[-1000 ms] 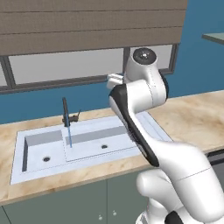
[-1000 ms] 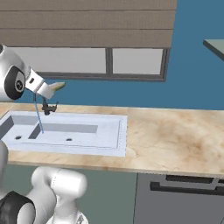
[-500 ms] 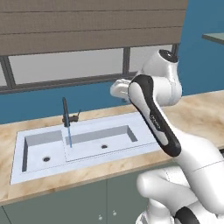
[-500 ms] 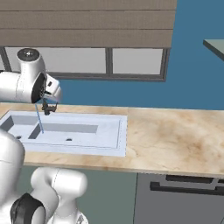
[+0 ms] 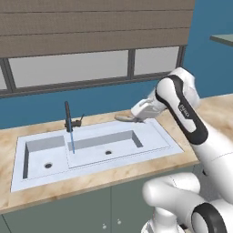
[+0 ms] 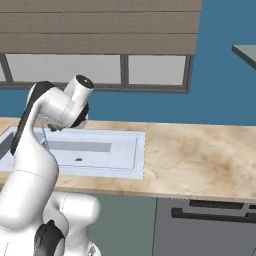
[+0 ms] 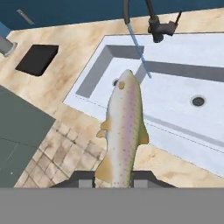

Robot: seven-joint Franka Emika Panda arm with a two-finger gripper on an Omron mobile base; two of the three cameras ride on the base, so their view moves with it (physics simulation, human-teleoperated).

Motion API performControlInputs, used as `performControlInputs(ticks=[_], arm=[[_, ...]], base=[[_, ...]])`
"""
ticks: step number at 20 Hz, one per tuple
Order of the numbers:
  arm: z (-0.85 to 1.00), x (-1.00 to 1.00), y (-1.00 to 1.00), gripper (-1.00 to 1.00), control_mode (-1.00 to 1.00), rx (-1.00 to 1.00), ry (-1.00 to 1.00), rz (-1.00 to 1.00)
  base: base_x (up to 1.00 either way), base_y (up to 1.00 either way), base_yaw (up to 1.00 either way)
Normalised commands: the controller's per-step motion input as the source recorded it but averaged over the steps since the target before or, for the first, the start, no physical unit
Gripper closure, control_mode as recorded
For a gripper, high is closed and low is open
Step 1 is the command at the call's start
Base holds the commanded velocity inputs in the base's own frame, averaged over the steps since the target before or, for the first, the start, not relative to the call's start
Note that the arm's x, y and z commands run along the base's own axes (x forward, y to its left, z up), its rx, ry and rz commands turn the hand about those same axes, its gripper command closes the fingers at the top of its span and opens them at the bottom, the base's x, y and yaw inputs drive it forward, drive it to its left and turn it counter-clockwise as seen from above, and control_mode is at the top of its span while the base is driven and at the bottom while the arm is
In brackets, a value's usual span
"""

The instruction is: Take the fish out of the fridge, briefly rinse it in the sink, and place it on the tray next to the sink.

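hand view has our gripper [image 7: 113, 180] clamped on the tail of the slim silvery speckled fish [image 7: 123, 127], held above the pale double-basin sink [image 7: 183, 127], where the thin black faucet [image 7: 151, 17] runs. we judge rinsing not yet underway; the black rectangular tray [image 7: 37, 59] waits.

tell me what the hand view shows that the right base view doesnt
Hand view alone: the fish clamped near its tail between the gripper's two dark fingers, its head toward the sink; the black faucet with a thin blue stream of water running; a black tray on the counter beyond the sink's far end.

Right base view alone: the window, blue wall and a dark dishwasher front under the counter.

Both: the pale double-basin sink set in the marbled counter.
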Motion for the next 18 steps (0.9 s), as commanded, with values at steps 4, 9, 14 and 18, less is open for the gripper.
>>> performControlInputs(ticks=[4, 9, 14, 18], arm=[[-0.51, 0.18, -0.11, 1.00, -1.00, 0.00, 0.06, 0.50], [-0.25, 0.73, 0.00, 1.00, -1.00, 0.00, 0.07, 0.33], [-0.22, 0.45, 0.00, 1.00, -1.00, 0.00, 0.03, 0.11], [-0.73, 0.24, 0.08, 1.00, -1.00, 0.00, 0.04, 0.13]], base=[[0.00, 0.00, 0.00], [0.00, 0.00, 0.00], [0.00, 0.00, 0.00], [0.00, 0.00, 0.00]])
